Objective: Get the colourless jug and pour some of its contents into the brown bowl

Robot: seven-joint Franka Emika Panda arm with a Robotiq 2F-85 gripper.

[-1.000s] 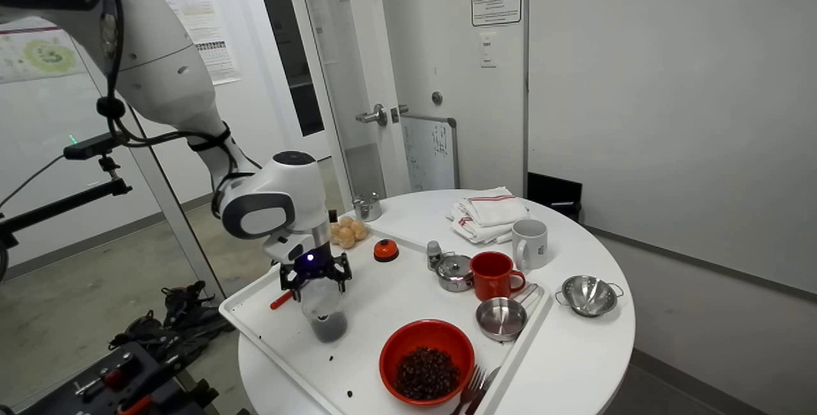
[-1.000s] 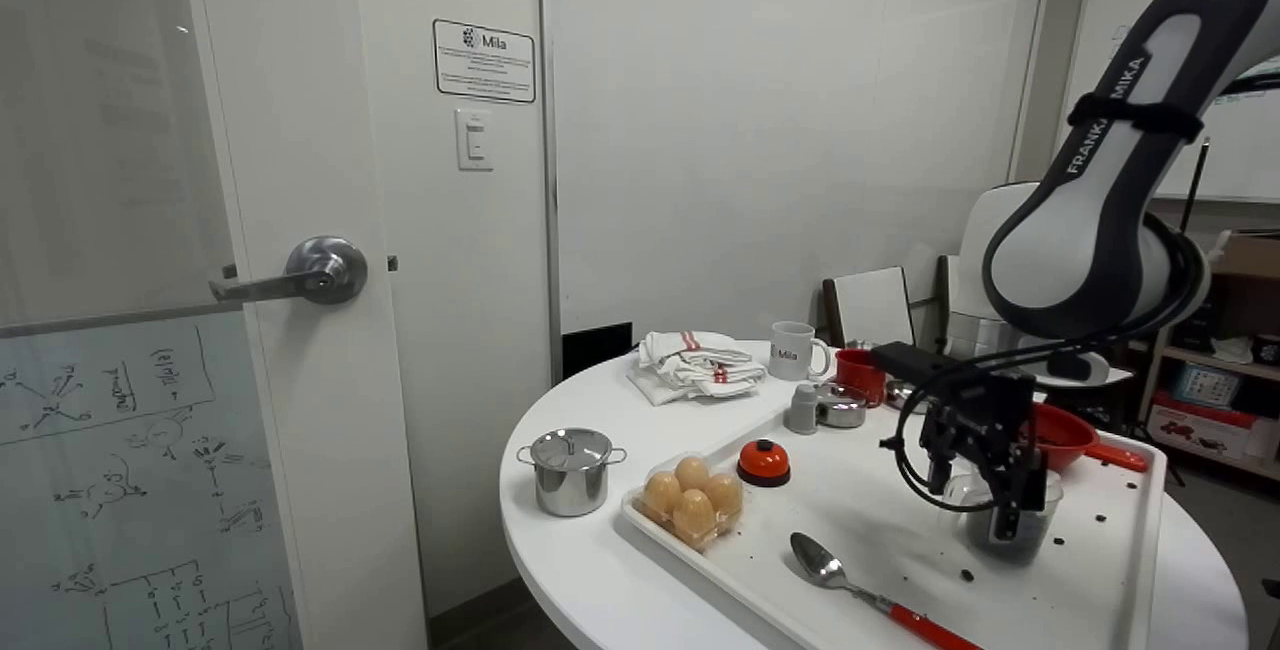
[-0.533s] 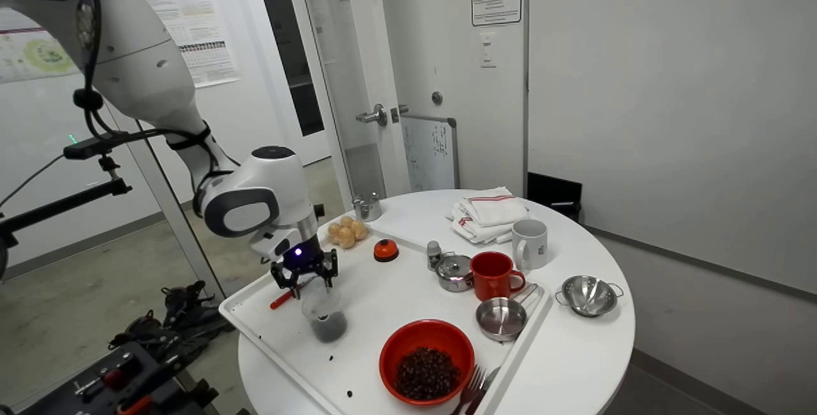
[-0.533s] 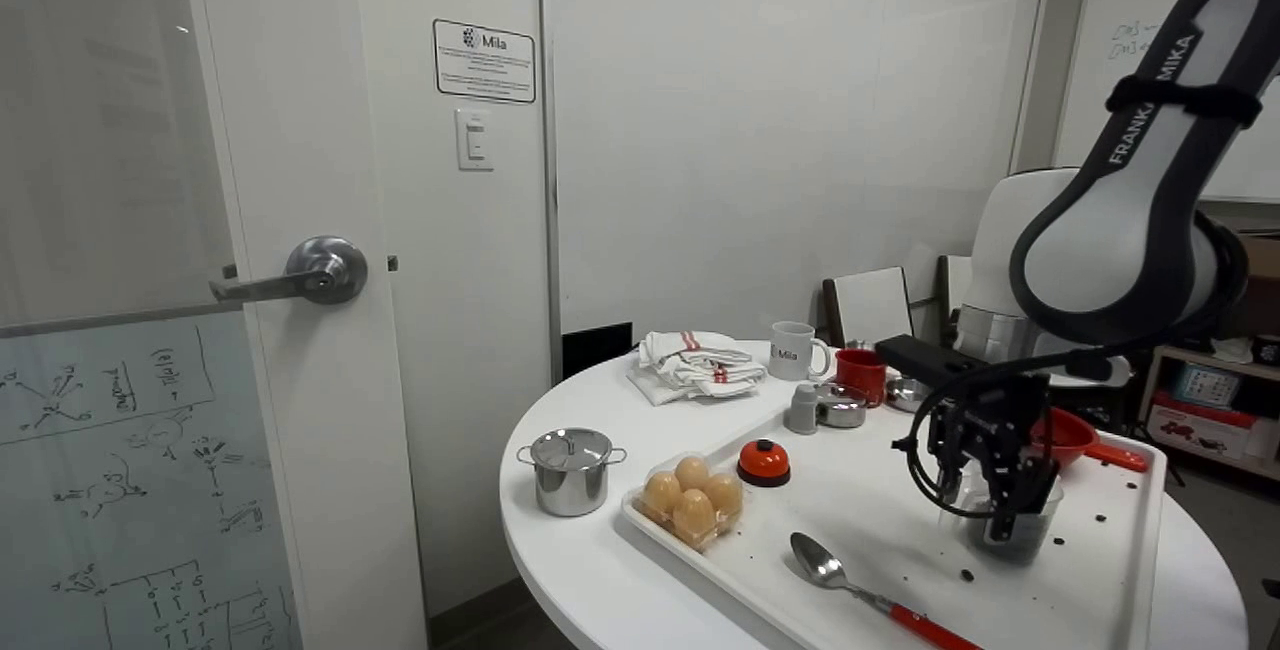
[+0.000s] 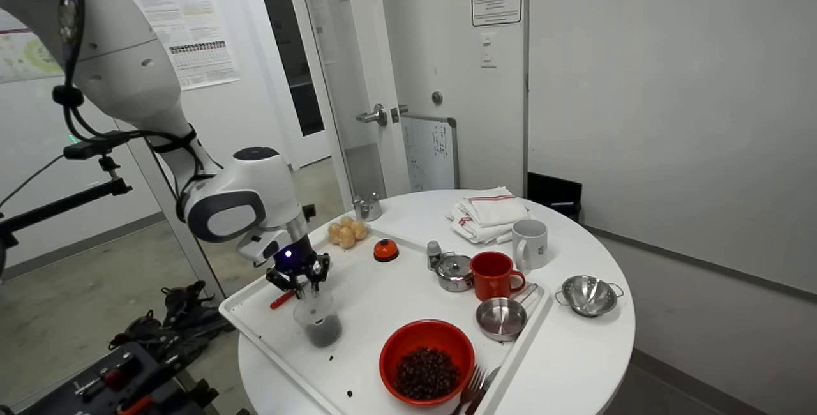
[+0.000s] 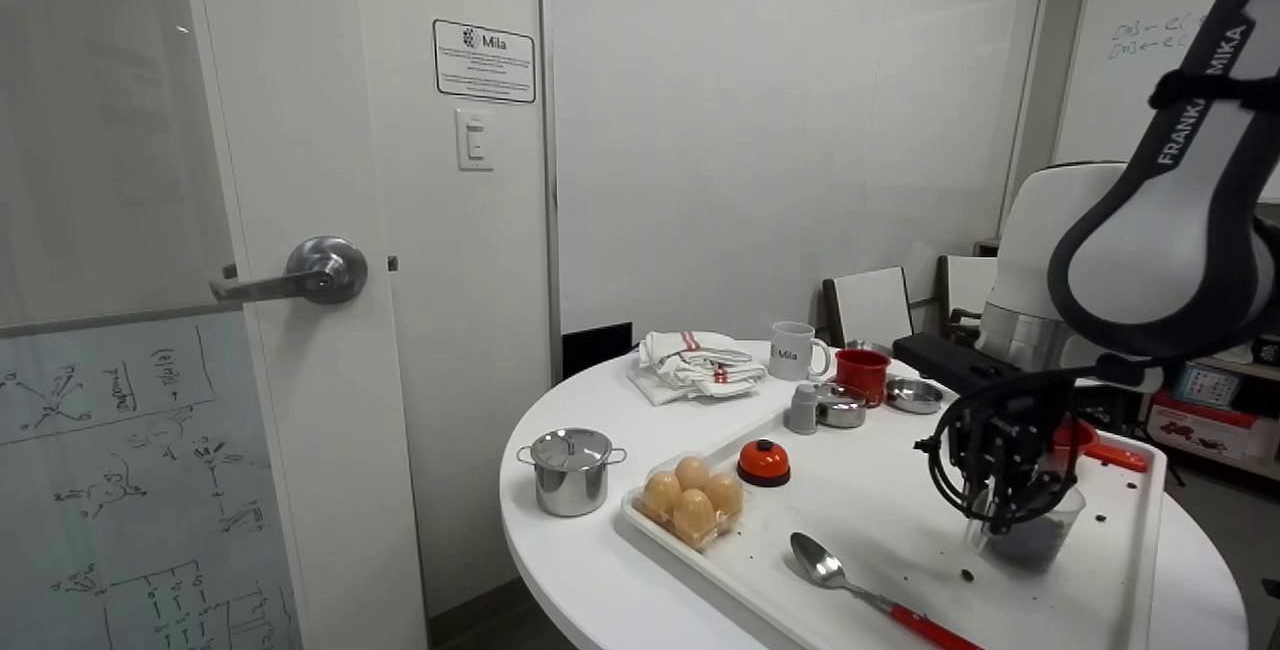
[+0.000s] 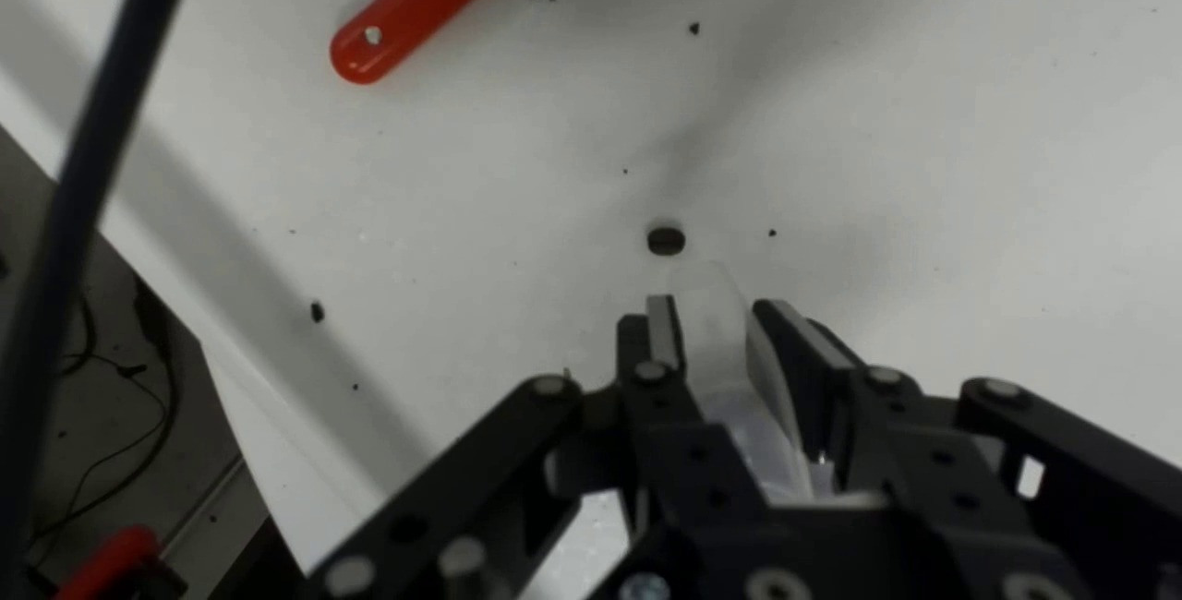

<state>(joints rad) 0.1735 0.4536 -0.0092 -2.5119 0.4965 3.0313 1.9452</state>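
In an exterior view, a large round red bowl [image 5: 429,333] held dark beans [image 5: 426,373] toward the near end of a white rectangular tray [image 5: 396,287]. Left of it, farther in, stood the small see-through, greyish jug [image 5: 318,322]. Black pincer [image 5: 307,289] at the jug's far upper side, set narrow; wrist view showed clear plastic between the fingers [image 7: 665,332]. Firmly clamped or not, could not tell. Tan eggs [image 5: 346,233] lay farther off.

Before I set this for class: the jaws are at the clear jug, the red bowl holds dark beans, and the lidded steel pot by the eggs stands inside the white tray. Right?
No: the lidded steel pot by the eggs stands outside the white tray, on the round table, as an exterior view shows. The jaws are at the clear jug; the red bowl holds dark beans.
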